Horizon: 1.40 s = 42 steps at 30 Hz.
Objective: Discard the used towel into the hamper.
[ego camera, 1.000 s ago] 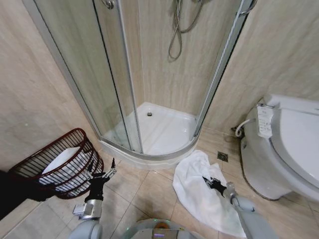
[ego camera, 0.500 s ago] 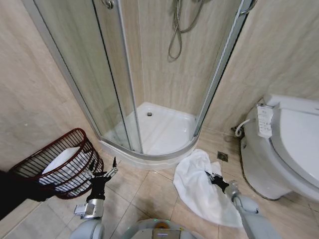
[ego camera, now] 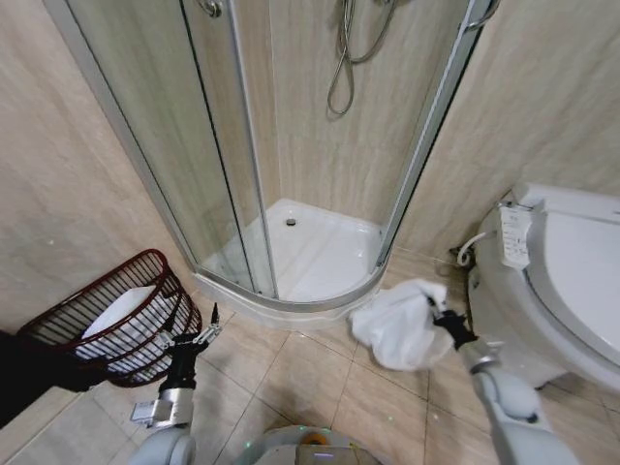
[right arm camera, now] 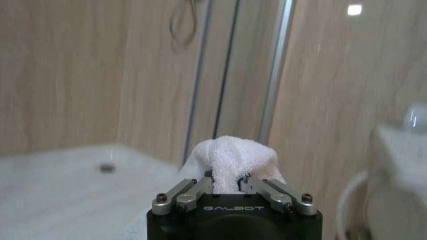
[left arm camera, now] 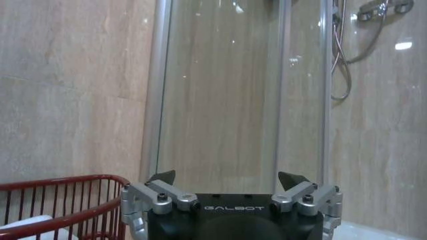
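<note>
1. Beside the toilet [ego camera: 552,281], the right tool [ego camera: 441,318] pinches the white towel [ego camera: 402,325], hanging clear of the floor.
2. Left tool [ego camera: 197,337] spread, near the hamper [ego camera: 68,315] by the wall.

Soft white terry-cloth towel [ego camera: 399,325], dark red wire hamper [ego camera: 116,320], glossy glass shower door [ego camera: 184,145], matt beige floor tiles [ego camera: 291,378]

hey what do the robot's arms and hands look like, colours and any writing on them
Both arms are smooth light grey tubes. The left hand and right hand match: a black block lettered GALBOT in white, silver metal finger links with dark screws, and dark pointed tips.
</note>
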### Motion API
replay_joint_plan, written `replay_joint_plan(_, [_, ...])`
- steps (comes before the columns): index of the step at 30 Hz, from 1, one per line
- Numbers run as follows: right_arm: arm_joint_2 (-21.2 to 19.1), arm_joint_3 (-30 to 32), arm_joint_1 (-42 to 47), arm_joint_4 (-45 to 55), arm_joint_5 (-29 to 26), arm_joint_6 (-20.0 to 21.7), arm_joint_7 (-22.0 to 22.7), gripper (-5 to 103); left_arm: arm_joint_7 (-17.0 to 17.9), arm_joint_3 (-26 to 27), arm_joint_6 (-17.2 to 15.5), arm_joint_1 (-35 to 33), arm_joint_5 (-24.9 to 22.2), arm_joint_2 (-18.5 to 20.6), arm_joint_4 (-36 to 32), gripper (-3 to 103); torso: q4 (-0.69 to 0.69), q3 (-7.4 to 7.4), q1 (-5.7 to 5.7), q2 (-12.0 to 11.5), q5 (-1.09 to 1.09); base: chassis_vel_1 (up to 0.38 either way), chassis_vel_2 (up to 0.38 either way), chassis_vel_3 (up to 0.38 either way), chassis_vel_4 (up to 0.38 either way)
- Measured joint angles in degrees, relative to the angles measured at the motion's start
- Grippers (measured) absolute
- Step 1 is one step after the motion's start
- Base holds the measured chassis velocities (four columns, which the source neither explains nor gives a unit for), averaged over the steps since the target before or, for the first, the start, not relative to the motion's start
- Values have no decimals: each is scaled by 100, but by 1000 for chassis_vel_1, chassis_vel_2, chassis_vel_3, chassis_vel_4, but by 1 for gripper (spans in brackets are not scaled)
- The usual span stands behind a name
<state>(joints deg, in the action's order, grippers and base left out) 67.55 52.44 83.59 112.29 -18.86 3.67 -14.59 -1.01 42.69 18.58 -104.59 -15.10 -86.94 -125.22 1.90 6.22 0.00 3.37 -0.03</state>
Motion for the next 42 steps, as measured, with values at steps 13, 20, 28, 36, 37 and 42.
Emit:
replay_joint_plan(13, [-232, 864, 433, 1861, -631, 793, 464, 13, -5, -96, -122, 185, -138, 140, -41, 100, 0, 0, 0, 0, 0, 0, 0, 0, 0])
replay_joint_plan(20, [-183, 759, 466, 2526, -778, 1140, 1156, 13, -3, -159, -252, 259, -168, 197, -48, 100, 0, 0, 0, 0, 2, 0, 0, 0, 0])
replay_joint_plan(28, [38, 690, 651, 2845, -603, 1168, 1263, 13, -17, -201, -363, 264, -172, 238, -63, 100, 0, 0, 0, 0, 3, 0, 0, 0, 0])
replay_joint_plan(36, [202, 723, 832, 3016, -528, 1130, 1242, 13, -18, -319, -422, 277, -33, 157, -86, 100, -1, 0, 0, 0, 3, 0, 0, 0, 0])
replay_joint_plan(37, [214, 722, 850, 3032, -521, 1109, 1237, 13, -18, -325, -427, 276, -21, 148, -92, 100, -1, 0, 0, 0, 3, 0, 0, 0, 0])
replay_joint_plan(42, [259, 607, 871, 3075, -463, 1081, 1214, 13, -18, -314, -436, 252, 9, 129, -119, 100, 0, 0, 0, 0, 3, 0, 0, 0, 0])
